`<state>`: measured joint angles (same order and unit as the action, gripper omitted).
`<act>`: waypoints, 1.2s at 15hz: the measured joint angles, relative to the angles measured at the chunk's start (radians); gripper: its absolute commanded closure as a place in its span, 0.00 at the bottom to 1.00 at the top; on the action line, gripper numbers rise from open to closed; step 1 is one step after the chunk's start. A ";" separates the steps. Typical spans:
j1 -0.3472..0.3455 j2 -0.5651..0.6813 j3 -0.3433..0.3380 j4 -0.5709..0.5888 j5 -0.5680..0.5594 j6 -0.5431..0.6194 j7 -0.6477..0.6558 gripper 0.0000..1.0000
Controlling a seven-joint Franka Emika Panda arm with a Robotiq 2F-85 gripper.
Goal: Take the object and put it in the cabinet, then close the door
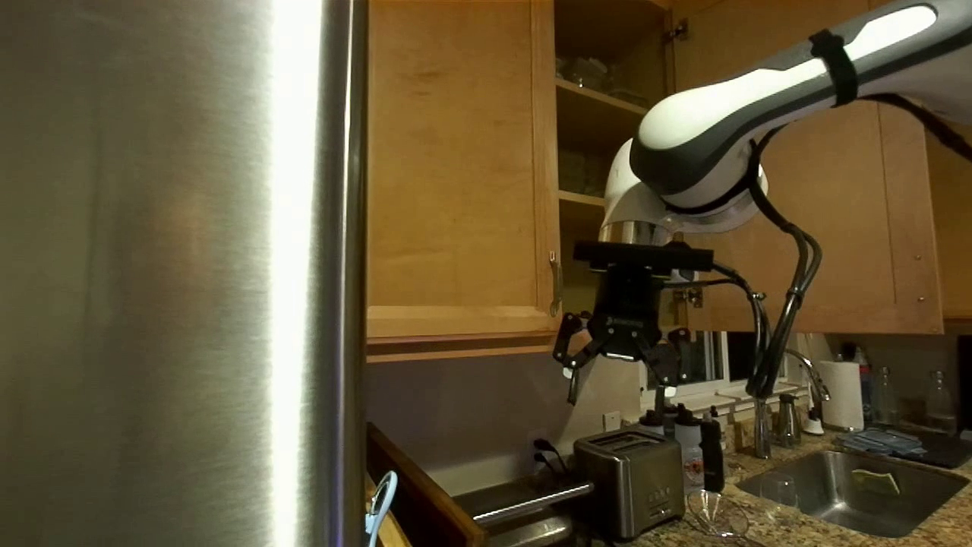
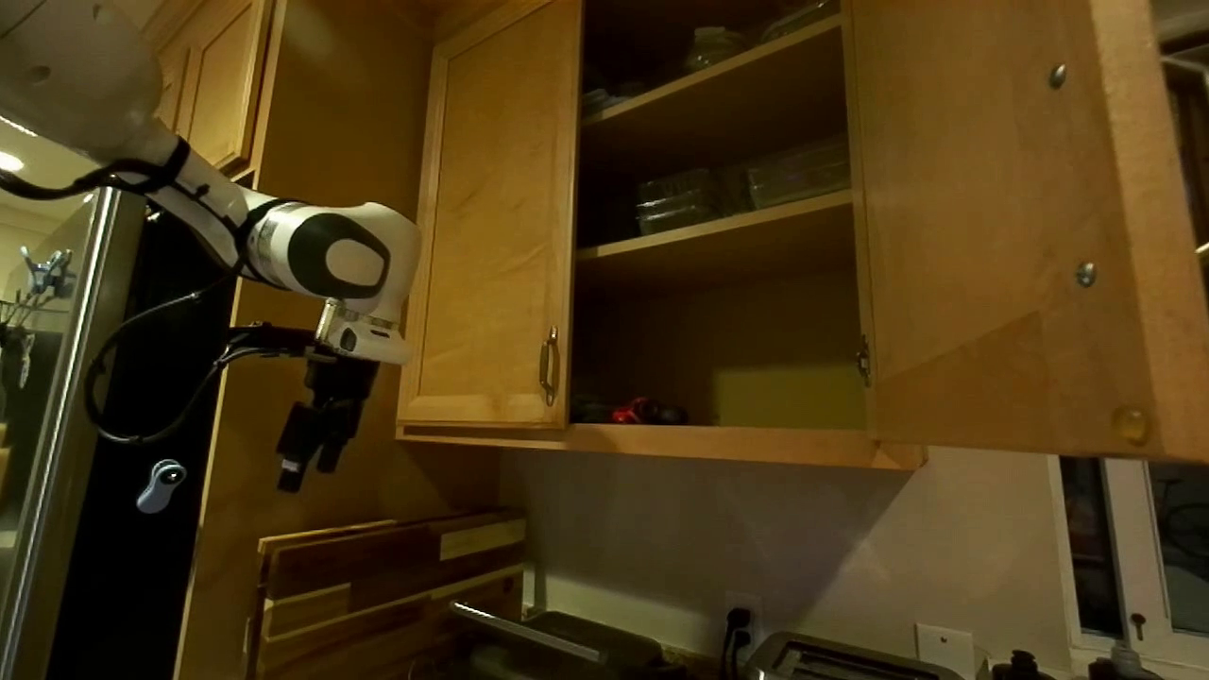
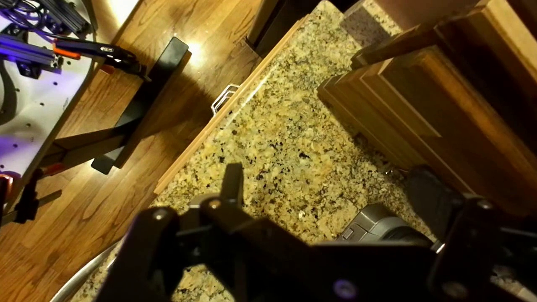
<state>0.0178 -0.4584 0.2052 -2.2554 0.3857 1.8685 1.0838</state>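
Tool (image 1: 617, 393) hangs above a speckled counter (image 3: 289, 134), wood floor (image 3: 92, 209) below.

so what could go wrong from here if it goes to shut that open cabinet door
In an exterior view, the handle of the closed door shows between the open claw and the open door, so a sweep across might snag it.
I cannot tell how deep the red item sits in the cabinet; if it juts out, the open door could catch it.
Wooden boards stand lower than the claw; a dip might knock them.
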 measured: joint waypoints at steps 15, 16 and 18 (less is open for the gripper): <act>0.080 0.012 0.062 -0.046 0.145 0.096 0.013 0.00; 0.094 0.013 0.073 -0.060 0.168 0.120 0.015 0.00; 0.123 0.015 0.091 -0.087 0.219 0.168 0.016 0.00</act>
<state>0.1409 -0.4434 0.2960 -2.3429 0.6048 2.0366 1.0994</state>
